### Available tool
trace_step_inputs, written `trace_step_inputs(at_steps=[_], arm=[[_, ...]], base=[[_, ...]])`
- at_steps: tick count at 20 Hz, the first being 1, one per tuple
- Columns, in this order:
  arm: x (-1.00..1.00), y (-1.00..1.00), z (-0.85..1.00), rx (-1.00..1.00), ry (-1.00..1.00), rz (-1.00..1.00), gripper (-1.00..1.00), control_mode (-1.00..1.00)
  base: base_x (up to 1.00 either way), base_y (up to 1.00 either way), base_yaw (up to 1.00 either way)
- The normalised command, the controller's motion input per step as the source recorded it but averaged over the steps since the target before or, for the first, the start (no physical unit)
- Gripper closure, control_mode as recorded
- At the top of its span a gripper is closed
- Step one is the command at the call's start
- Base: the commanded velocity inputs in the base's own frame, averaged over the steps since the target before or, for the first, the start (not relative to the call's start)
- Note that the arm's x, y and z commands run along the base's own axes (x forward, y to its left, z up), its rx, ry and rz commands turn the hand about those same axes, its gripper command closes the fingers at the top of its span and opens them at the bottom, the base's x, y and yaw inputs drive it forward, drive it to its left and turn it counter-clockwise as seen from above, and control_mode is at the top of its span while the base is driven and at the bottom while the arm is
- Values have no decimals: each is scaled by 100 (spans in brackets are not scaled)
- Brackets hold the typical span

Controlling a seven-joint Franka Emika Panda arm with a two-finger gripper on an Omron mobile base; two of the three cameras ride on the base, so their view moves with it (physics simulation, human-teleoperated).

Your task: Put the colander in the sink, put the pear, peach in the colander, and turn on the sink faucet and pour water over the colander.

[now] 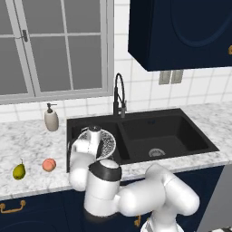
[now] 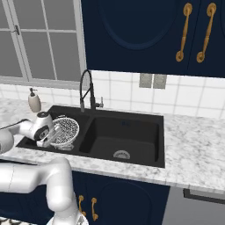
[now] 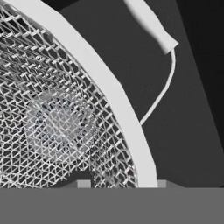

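Note:
The white perforated colander (image 1: 107, 143) (image 2: 68, 129) (image 3: 57, 122) sits tilted in the left basin of the black sink (image 1: 181, 136) (image 2: 127, 132). My gripper (image 1: 93, 139) (image 2: 54, 137) (image 3: 122, 183) is down at the colander's near rim, and the hand view has the white rim running between the two fingertips, which stand wide apart, open. On the marble counter left of the sink lie the yellow-green pear (image 1: 19, 171) and the orange-pink peach (image 1: 49, 164). The black gooseneck faucet (image 1: 119, 95) (image 2: 86, 90) stands behind the divider, with no water running.
A white soap dispenser (image 1: 51, 118) (image 2: 34, 101) stands on the counter behind the sink's left corner. The right basin has a silver drain (image 1: 156, 152) (image 2: 121, 154). Dark blue wall cabinets hang above, and a window is at the left.

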Motion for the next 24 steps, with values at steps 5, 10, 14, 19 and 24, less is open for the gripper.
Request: trace_step_inputs(at_steps=[5, 10, 14, 19, 24], arm=[[-28, -1, -9, 1, 0, 0, 100, -100], [-35, -12, -8, 1, 1, 0, 100, -100], [-4, -7, -29, 0, 10, 0, 100, -100], [0, 0, -34, 0, 18, 0, -100, -100], [-3, 0, -27, 0, 9, 0, -100, -100]], base=[[0, 0, 0], [0, 0, 0], [0, 0, 0], [0, 0, 0], [0, 0, 0]])
